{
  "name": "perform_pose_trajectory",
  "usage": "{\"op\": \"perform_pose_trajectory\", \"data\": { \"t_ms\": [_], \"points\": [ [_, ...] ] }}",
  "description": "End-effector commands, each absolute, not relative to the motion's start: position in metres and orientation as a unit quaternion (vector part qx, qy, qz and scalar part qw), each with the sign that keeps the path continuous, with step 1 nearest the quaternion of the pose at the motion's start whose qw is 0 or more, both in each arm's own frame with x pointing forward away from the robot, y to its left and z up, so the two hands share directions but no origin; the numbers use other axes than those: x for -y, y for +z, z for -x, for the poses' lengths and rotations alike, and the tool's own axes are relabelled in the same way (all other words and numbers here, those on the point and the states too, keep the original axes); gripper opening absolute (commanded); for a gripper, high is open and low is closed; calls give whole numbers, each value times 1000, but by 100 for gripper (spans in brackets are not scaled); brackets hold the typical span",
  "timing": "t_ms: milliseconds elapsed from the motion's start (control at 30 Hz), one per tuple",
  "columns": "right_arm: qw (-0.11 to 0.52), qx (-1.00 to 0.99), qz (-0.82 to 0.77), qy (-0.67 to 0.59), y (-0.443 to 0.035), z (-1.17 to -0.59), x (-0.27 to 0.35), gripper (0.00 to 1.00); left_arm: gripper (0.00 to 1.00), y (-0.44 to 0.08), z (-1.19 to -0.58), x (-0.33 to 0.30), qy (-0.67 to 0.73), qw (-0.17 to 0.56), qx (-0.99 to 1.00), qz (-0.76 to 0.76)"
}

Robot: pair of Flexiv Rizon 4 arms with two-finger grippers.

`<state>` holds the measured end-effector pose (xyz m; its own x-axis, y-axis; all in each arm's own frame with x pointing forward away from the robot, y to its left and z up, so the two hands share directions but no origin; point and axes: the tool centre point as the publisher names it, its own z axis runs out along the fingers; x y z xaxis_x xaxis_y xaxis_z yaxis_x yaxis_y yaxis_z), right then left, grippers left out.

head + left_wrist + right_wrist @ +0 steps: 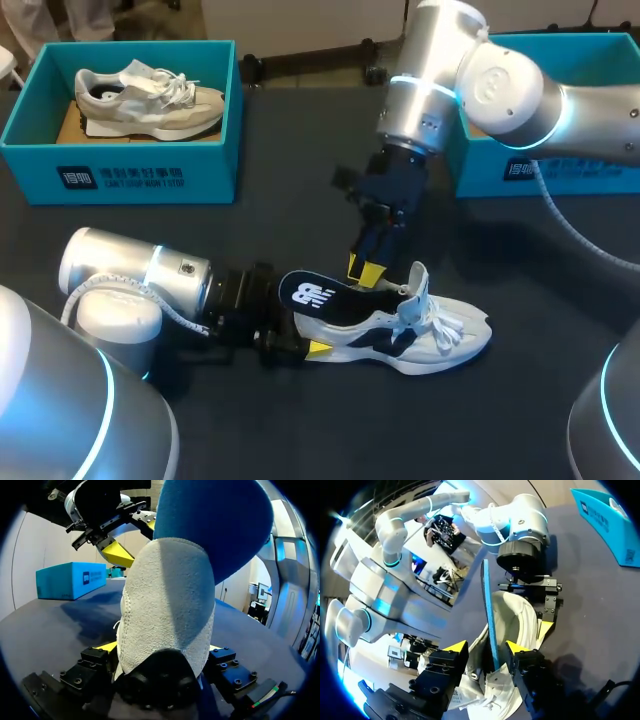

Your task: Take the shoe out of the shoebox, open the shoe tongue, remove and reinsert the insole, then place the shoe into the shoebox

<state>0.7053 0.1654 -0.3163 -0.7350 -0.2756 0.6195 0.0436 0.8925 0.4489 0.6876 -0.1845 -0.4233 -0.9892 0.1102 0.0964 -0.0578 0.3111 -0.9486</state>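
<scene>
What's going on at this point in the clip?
The left gripper is clamped on the heel of the white and navy shoe, which lies on the table. The blue insole sticks partly out of the shoe, between the open fingers of the right gripper. A beige shoe sits in the shoebox.

The sneaker (420,335) is white with navy panels, its insole (320,298) dark blue with a white logo. The shoebox (140,175) is teal, the second sneaker (150,100) inside it beige.
</scene>
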Motion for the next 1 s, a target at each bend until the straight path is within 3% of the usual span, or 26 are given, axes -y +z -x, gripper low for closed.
{"op": "perform_pose_trajectory", "data": {
  "t_ms": [33,1000],
  "points": [
    [355,906,-63,-223,-318,-700,-167,47,0,-425,-688,185,586,72,807,16],
    [366,901,-32,-230,-342,-679,-177,34,0,-425,-688,185,586,72,807,16]
  ]
}}
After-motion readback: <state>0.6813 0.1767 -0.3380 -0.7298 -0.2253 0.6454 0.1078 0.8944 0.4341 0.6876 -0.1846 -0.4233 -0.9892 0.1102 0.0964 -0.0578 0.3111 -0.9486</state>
